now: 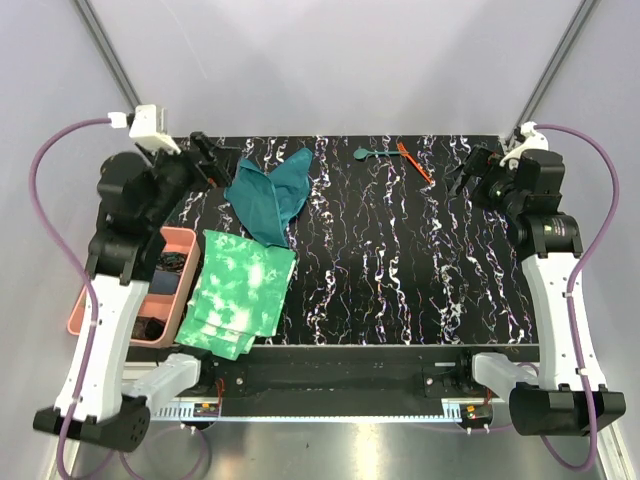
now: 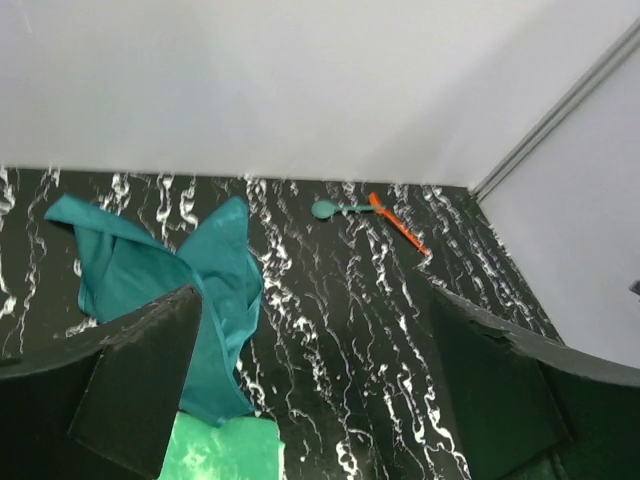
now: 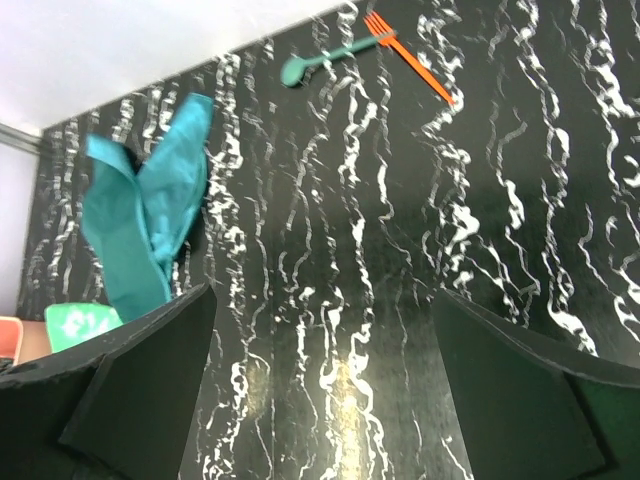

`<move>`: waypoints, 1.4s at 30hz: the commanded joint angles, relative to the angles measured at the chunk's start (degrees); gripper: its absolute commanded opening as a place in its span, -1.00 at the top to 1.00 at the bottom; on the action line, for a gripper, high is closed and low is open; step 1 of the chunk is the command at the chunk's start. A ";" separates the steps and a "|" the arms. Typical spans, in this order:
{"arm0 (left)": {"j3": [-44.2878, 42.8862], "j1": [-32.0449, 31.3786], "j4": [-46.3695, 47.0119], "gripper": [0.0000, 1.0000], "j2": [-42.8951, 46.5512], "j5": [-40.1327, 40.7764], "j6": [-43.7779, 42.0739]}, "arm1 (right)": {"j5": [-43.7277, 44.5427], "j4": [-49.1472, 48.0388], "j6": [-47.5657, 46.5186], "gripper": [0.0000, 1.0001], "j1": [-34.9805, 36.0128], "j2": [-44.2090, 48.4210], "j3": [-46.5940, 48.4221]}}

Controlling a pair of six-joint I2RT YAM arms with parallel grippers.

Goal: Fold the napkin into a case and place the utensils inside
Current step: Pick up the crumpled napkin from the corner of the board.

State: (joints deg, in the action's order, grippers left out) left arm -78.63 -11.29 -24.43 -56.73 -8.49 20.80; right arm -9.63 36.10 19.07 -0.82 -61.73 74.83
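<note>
The dark teal napkin point(image 1: 268, 200) lies crumpled and unfolded at the back left of the black marbled table point(image 1: 400, 260); it also shows in the wrist views point(image 2: 150, 270) point(image 3: 150, 215). No case is in view. The utensils sit at the back centre: a teal spoon point(image 1: 372, 153) point(image 2: 335, 209) point(image 3: 320, 62) touching an orange-red fork-like piece point(image 1: 413, 163) point(image 2: 397, 225) point(image 3: 410, 62). My left gripper point(image 1: 205, 155) point(image 2: 315, 295) hangs open just left of the napkin. My right gripper point(image 1: 468, 170) point(image 3: 325, 292) is open at the back right, right of the utensils. Neither holds anything.
A stack of green-and-white tie-dye cloths point(image 1: 240, 290) point(image 2: 220, 450) lies at the front left, its top edge under the napkin's tip. A pink tray point(image 1: 180, 236) with dark items sits on the table's left edge, beneath the left arm.
</note>
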 commanded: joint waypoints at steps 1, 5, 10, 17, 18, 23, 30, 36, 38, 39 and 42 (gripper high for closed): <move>-5.99 -1.53 -12.37 -0.97 -15.20 6.35 1.18 | 3.21 2.84 0.00 -1.00 -0.06 -2.33 2.52; -11.87 -4.09 -13.81 -0.97 -27.71 16.03 1.96 | 3.91 2.75 -0.09 -1.00 -0.06 -4.18 2.17; -21.11 -4.88 -13.90 -0.97 -45.46 21.75 4.16 | 4.35 2.93 -1.22 -1.00 -0.06 -7.96 1.02; -38.06 -5.85 -15.30 -0.76 -65.95 28.70 6.61 | 2.87 2.84 -1.14 -1.00 -0.06 -11.74 0.32; -39.22 -5.76 -14.95 -0.62 -69.18 29.40 6.89 | 2.51 2.58 -1.05 -1.00 -0.06 -12.26 0.41; -45.98 -6.11 -14.51 -0.55 -76.68 31.61 6.63 | 0.49 1.26 -1.14 -0.99 -0.06 -12.44 -0.47; -46.35 -6.29 -13.90 -0.53 -81.78 32.84 9.61 | -1.01 -1.73 -1.67 -0.99 -0.06 -13.41 -2.93; -47.31 -6.29 -13.72 -0.20 -83.72 29.86 7.42 | -3.55 -2.61 -1.76 -1.00 -0.06 -15.52 -3.55; -47.67 -6.29 -13.72 0.32 -83.20 28.45 5.57 | -4.43 -2.79 -1.49 -1.00 0.12 -15.87 -3.63; -47.49 -6.38 -13.46 0.45 -81.97 27.75 5.14 | -4.35 -2.70 -1.58 -0.99 0.29 -15.87 -3.90; -47.05 -6.81 -13.19 1.00 -78.73 24.49 1.97 | -2.86 -2.79 -1.40 -1.00 0.47 -15.70 -4.77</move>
State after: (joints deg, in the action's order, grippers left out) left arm -123.04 -17.37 -39.70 -140.00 19.70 26.68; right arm -11.79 35.11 18.20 -0.69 -77.89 70.96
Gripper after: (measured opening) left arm 0.178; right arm 0.994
